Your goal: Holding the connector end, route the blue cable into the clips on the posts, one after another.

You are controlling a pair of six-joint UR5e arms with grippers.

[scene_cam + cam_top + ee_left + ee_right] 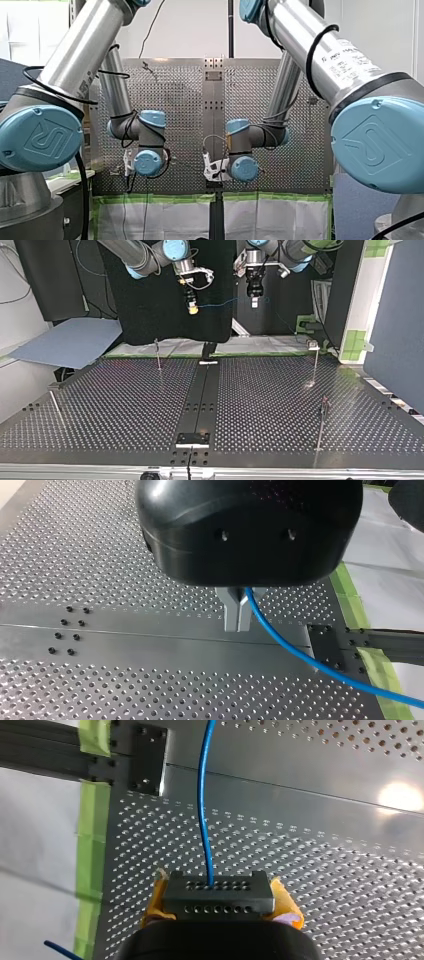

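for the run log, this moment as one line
left end effector: shut on blue cable | right end effector: shut on connector | posts: no cable yet

White wall [195,30], black drape [150,310].

Finishes: bare metal, black plastic, one glossy cable.
The desk [100,555] is perforated sheet metal, dull grey, and throws a bright glare spot in the right wrist view. The blue cable [300,655] has a smooth, glossy plastic jacket. On the left end effector [239,627], the black shell is smooth with a soft sheen and the fingers [231,615] are matt grey metal. On the right end effector [220,902], the yellow pads [286,905] are ragged at the edges. The connector [218,892] is matt black and drilled. The green tape [92,820] is matt. The arm tube [80,55] is brushed metal, the joint cap [40,137] glossy blue.
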